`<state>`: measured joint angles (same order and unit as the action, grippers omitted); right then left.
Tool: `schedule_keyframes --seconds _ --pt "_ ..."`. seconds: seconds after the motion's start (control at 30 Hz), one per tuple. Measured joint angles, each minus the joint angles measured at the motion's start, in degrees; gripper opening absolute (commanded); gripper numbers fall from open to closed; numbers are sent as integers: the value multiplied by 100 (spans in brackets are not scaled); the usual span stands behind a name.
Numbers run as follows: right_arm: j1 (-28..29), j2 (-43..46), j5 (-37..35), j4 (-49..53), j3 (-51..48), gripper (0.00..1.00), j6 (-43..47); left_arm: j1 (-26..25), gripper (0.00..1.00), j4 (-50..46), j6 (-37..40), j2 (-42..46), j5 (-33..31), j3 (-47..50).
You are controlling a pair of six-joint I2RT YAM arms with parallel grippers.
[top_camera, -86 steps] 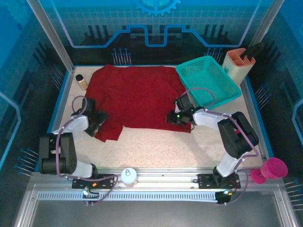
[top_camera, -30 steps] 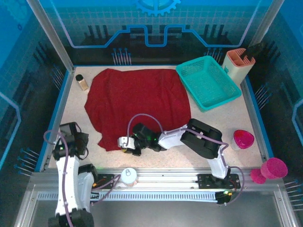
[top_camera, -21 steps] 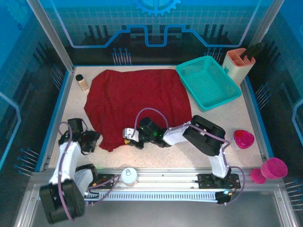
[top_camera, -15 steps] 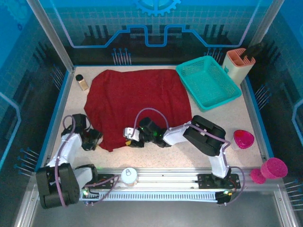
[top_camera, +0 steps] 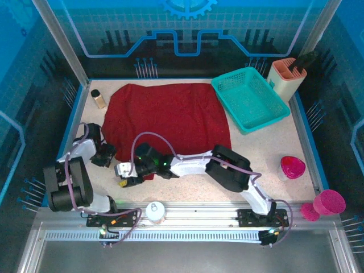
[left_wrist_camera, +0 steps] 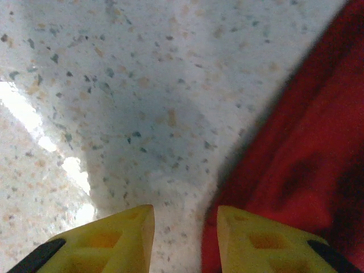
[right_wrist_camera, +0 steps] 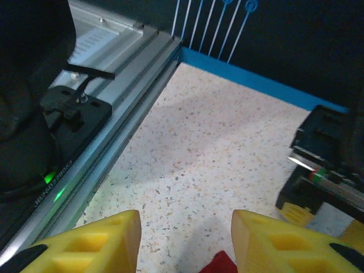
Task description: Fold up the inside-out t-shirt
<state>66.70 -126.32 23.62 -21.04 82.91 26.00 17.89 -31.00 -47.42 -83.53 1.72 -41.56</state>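
The inside-out t-shirt is a dark red cloth spread flat over the middle of the table. My left gripper sits at its left front edge. In the left wrist view this gripper is partly open, with bare table between its yellow fingertips and the t-shirt's edge running under the right one. My right arm reaches far left along the front, its gripper past the shirt's front-left corner. The right wrist view shows that gripper open over speckled table, a small red tip of the t-shirt just behind the gap.
A teal basket stands at the back right beside a peach tool holder. A small brown bottle stands at the back left. A pink cup and pink goblet are at the right. The front rail lies close to my right gripper.
My right gripper has slid further left along the front and opened. My left gripper has moved to the shirt's left edge and partly closed. The shirt's front-left corner has shifted slightly.
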Motion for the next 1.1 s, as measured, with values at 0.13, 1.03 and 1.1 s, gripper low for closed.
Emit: schedule_keyframes --seconds 0.13,1.03,1.1 --pt "68 -546 -319 404 313 48 44 55 34 -79 -11 -280 50 -149" --pt "55 -1073 -1451 1078 1088 43 -1394 76 28 -297 -260 -413 -87 -271" --pt "52 -1102 -1655 1198 1198 43 -1578 76 28 -299 -273 -413 -87 -278"
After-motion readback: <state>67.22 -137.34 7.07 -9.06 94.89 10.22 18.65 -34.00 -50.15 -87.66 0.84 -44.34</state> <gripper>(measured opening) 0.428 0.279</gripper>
